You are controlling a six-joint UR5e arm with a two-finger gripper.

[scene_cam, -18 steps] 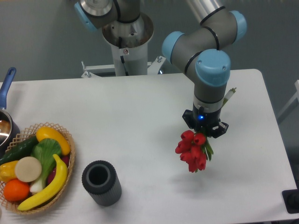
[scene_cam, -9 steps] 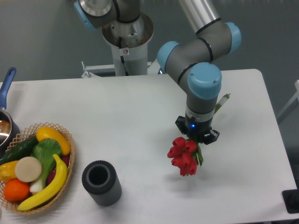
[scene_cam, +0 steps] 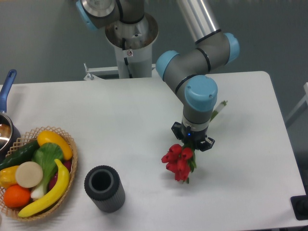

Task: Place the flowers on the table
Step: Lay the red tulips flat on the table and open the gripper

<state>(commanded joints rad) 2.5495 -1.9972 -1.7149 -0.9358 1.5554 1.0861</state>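
The flowers (scene_cam: 178,162), red tulip-like blooms with green stems, hang in my gripper (scene_cam: 192,142), which is shut on their stems. The blooms point down and to the left, just above the white table (scene_cam: 125,120), with a faint shadow under them. A stem end (scene_cam: 217,108) sticks out behind the wrist on the right. The gripper's fingers are visible on either side of the stems.
A dark ribbed cylinder (scene_cam: 104,188) stands upright at the front, left of the flowers. A wicker basket (scene_cam: 67,139) with fruit and vegetables sits at the front left. A pot with a blue handle (scene_cam: 6,86) is at the left edge. The arm's base (scene_cam: 130,43) stands behind the table.
My gripper has moved left and slightly toward the front with the flowers in it. The blooms now hang closer to the dark cylinder.
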